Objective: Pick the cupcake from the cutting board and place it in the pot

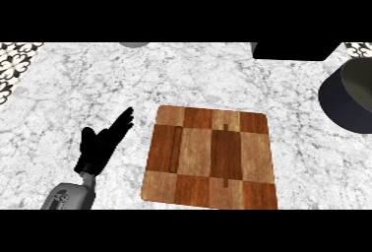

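Cupcake isn't visible anywhere, cutting board [210, 160] at table's near edge bare. Left robot hand [102, 142] rests released beside it; right robot hand out of view. Pot [350, 98] by right edge. Best locate cupcake first.

A grey, rounded forearm [70, 197] ends in a black left hand [102, 145] with slim fingers [123, 120].

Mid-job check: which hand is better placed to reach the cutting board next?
Left, likely. The left hand rests open just beside the cutting board, at its left edge. The right hand is out of view, so its position cannot be judged. The pot sits at the far right, beyond the board.
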You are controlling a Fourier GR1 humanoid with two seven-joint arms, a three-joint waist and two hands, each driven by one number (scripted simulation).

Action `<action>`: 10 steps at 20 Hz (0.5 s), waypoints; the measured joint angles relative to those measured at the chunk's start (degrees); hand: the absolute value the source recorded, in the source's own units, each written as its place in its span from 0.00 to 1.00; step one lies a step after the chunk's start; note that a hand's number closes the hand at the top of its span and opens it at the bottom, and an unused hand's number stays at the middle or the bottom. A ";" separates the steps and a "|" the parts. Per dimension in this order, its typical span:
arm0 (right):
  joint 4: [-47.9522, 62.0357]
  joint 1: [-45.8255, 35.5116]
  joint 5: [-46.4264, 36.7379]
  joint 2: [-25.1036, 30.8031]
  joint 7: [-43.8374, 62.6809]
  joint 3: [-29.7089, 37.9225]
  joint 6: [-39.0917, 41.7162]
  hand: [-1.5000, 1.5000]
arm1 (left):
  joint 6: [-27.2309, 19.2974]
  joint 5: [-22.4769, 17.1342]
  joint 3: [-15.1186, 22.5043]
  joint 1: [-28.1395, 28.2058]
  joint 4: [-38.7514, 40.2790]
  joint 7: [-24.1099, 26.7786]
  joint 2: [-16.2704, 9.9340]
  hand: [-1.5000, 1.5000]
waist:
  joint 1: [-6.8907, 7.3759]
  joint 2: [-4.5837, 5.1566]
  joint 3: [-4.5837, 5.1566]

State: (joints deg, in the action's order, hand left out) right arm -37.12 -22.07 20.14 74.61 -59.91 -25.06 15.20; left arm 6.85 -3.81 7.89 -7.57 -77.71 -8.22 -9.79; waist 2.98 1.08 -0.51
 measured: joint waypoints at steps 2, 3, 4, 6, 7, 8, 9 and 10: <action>0.25 -1.53 -2.52 -0.71 -0.09 -0.80 -0.64 1.00 | 0.02 0.24 0.31 -0.06 -0.31 -0.24 0.09 0.50 | 0.37 -0.04 0.05; 0.25 -2.32 -3.81 -1.11 -0.24 -1.15 -1.04 1.00 | -0.12 0.40 0.33 -0.20 0.17 0.03 0.32 0.50 | 0.25 -0.07 0.10; 0.51 -3.19 -5.16 -1.19 -0.27 -1.55 -1.29 1.00 | -0.08 0.43 0.22 -0.45 0.24 -0.01 0.23 0.50 | 0.28 -0.08 0.12; 1.11 -4.57 -7.75 -2.67 -0.55 -2.30 -2.26 1.00 | 0.02 0.45 -0.05 -0.28 0.54 0.18 0.03 0.50 | 0.25 -0.14 0.18; 1.02 -5.64 -9.15 -3.19 -0.37 -2.84 -2.54 1.00 | -0.10 0.57 0.07 -0.19 0.37 0.14 0.19 0.50 | 0.32 -0.17 0.20; 1.13 -6.66 -10.71 -4.32 -0.27 -3.44 -3.15 1.00 | 0.16 0.47 -0.06 -0.34 0.26 -0.06 -0.06 0.50 | 0.49 -0.16 0.22; 1.38 -7.65 -12.48 -4.86 -0.38 -3.97 -3.89 1.00 | 0.22 0.64 0.14 -0.12 0.38 0.03 0.01 0.50 | 0.47 -0.17 0.23; 1.70 -8.26 -14.27 -5.79 -0.51 -4.45 -5.57 1.00 | 0.28 0.60 0.17 0.09 -0.11 -0.34 -0.08 0.50 | 0.43 -0.23 0.25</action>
State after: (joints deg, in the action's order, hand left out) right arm -35.42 -30.33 5.87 68.82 -60.42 -29.51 9.64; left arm 7.13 -3.21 8.06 -7.47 -77.82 -8.56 -9.87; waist 3.41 0.85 -0.26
